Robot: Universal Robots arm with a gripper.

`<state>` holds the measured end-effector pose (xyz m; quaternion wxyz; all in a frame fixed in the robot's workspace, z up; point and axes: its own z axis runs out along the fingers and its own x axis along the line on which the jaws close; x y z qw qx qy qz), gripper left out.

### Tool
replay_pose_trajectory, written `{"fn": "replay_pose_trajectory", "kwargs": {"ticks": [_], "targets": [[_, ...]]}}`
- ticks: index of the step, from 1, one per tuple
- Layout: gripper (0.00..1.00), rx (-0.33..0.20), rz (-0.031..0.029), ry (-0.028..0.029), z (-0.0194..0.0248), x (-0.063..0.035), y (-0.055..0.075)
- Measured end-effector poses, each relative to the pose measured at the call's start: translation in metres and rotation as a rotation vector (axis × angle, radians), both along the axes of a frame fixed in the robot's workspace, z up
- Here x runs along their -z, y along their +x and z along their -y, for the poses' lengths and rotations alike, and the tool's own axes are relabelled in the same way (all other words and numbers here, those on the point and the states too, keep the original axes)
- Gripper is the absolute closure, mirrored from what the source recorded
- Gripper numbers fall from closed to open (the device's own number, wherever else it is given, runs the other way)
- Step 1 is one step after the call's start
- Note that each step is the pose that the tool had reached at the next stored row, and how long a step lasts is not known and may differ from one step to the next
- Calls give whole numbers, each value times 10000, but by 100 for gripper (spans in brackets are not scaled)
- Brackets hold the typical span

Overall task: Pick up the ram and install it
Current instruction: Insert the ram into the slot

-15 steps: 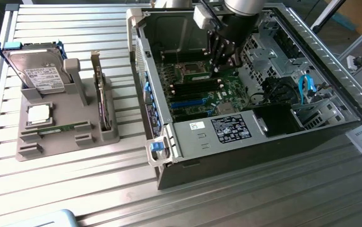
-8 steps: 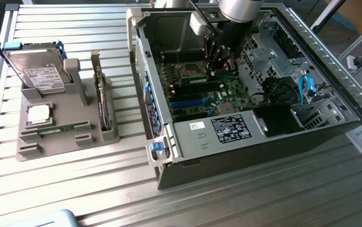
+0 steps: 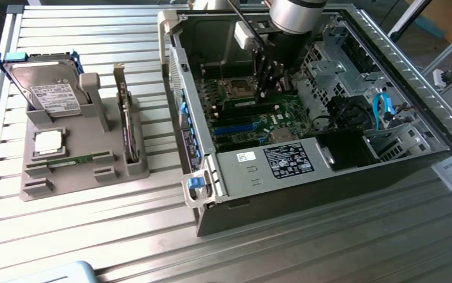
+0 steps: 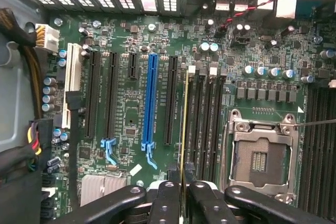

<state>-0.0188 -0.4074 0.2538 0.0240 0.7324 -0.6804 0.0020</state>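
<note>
In the wrist view my gripper (image 4: 182, 182) is shut on the ram (image 4: 185, 124). The ram shows edge-on as a thin yellow-green strip between the two black fingers (image 4: 165, 198). It runs in line with the row of black memory slots (image 4: 205, 124) on the motherboard, at the slot on the blue connector's side. Whether it is seated in that slot I cannot tell. In the exterior view the gripper (image 3: 267, 79) reaches down into the open computer case (image 3: 210, 171), just over the green motherboard (image 3: 249, 112).
An empty processor socket (image 4: 260, 158) lies beside the memory slots, and a long blue slot (image 4: 150, 103) on their other side. At the exterior view's left a grey holder (image 3: 92, 171) carries a hard drive (image 3: 49, 88), an upright card (image 3: 124, 112), a silver chip (image 3: 49, 141) and a thin green board (image 3: 80, 160).
</note>
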Motion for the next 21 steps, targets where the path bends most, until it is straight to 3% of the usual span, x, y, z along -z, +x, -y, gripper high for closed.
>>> {"fn": "replay_pose_trajectory", "kwargs": {"ticks": [13, 21], "targets": [[86, 1, 0, 29, -30, 192, -22], [86, 1, 1, 31, -40, 202, -10]]}}
